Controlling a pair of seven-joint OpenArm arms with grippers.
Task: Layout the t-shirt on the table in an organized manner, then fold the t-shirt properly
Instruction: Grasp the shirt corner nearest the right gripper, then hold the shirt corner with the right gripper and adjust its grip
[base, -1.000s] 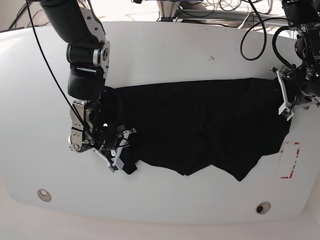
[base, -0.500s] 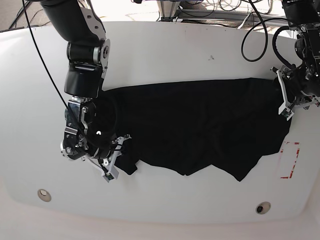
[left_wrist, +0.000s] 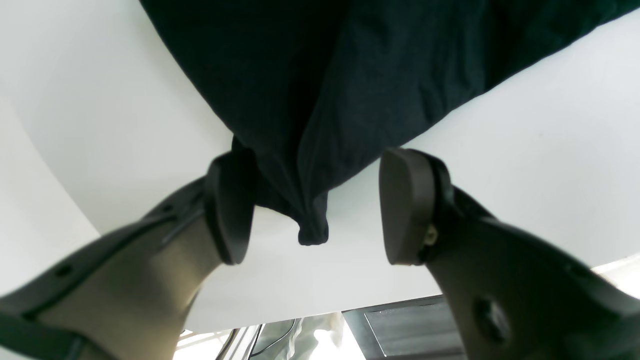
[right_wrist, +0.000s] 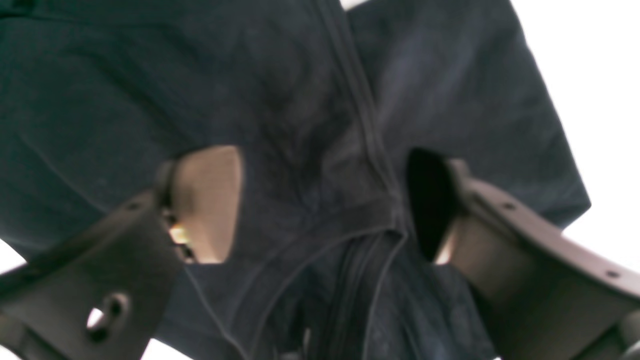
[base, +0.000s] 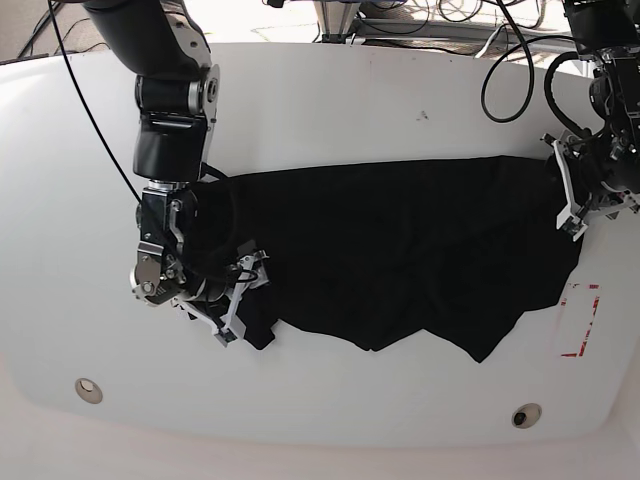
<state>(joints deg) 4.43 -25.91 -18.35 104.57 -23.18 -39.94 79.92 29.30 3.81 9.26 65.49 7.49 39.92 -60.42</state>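
Fabric of the large plain black soft t-shirt (base: 400, 250) is lying spread across the wide glossy white table (base: 330, 100). The right gripper (right_wrist: 325, 205) is gaping over a seamed bunch, the left gripper (left_wrist: 315, 205) straddling a corner, neither gripping. Closing on hem edges and pulling apart evenly looks best. No writing is showing.

the left gripper (left_wrist: 312, 207) is held well above the table with its jaws about half open, one dark pad (left_wrist: 406, 205) on each side. the right gripper (right_wrist: 325, 200) is likewise parted, its arm (base: 172, 120) bent steeply downward from above.
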